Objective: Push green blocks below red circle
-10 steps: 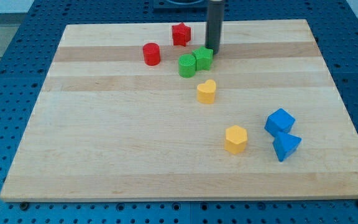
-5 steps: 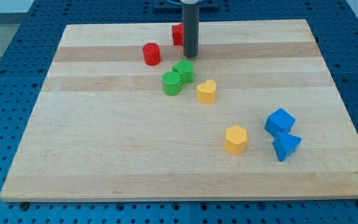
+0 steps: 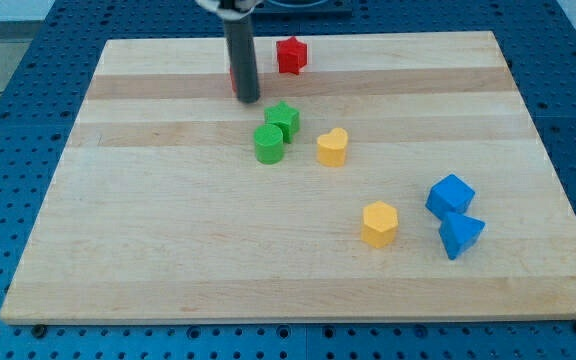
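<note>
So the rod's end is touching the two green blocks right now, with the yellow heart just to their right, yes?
Not quite. In the camera view my tip stands apart from the green star and green cylinder, up and to their left. The yellow heart is indeed to their right.
</note>
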Available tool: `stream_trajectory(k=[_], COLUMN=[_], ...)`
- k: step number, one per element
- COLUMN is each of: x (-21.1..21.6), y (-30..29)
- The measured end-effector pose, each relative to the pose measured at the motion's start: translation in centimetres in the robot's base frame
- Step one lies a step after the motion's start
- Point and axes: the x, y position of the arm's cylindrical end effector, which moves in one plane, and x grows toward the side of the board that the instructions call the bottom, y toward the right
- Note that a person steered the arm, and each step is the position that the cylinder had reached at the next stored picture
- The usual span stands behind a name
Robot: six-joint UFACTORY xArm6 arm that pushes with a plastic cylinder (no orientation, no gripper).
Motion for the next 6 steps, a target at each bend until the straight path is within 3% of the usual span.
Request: stream_trajectory(k=[1,3,4,5,6], x=[1.7,8.9,14.4,17.0,17.4], y=[7.5,2.7,0.7,1.0,8.3])
